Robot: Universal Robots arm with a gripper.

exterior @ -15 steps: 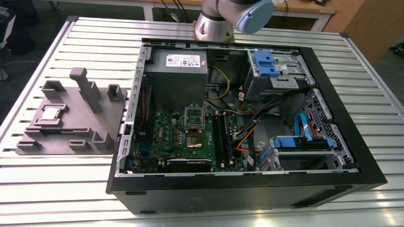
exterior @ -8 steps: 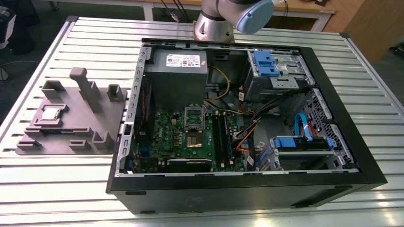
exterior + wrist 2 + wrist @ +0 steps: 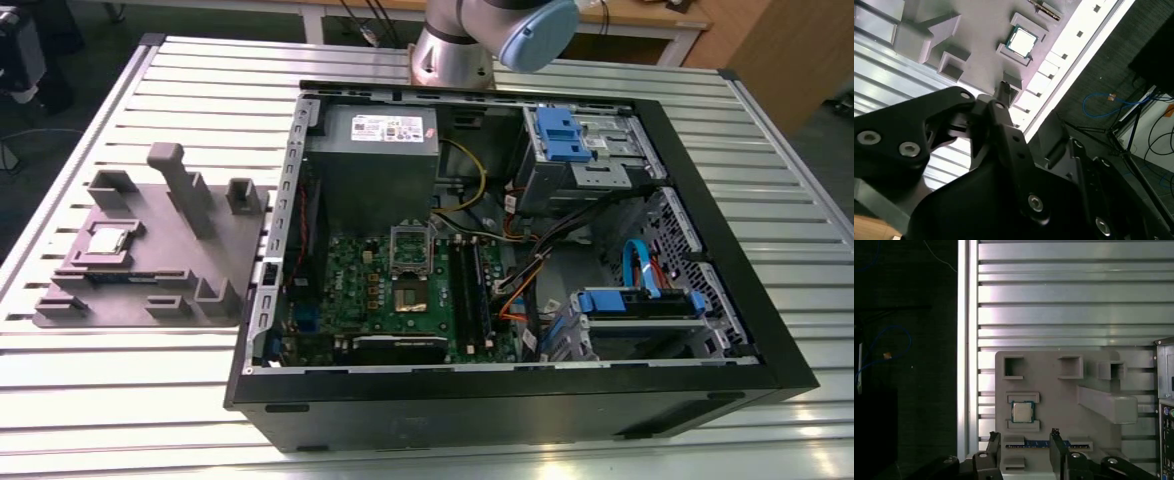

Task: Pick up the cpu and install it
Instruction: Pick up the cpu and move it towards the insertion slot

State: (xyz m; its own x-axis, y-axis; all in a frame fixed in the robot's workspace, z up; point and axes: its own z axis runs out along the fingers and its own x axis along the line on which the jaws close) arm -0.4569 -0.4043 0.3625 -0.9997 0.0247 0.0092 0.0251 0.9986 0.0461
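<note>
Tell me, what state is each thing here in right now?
cpu, lying flat in a recess of the holder, not gripped.
end effector, open, holding nothing, close to the cpu.
case, lying on its side, panel off, insides exposed.
socket, seems uncovered and empty.
memory sticks, plugged in.

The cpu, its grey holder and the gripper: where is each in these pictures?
cpu (image 3: 1022, 412): first wrist view, centre of its metal top.
grey holder (image 3: 1060, 407): first wrist view, bare flat surface.
gripper (image 3: 1024, 435): first wrist view, midway between its open fingertips.
</note>
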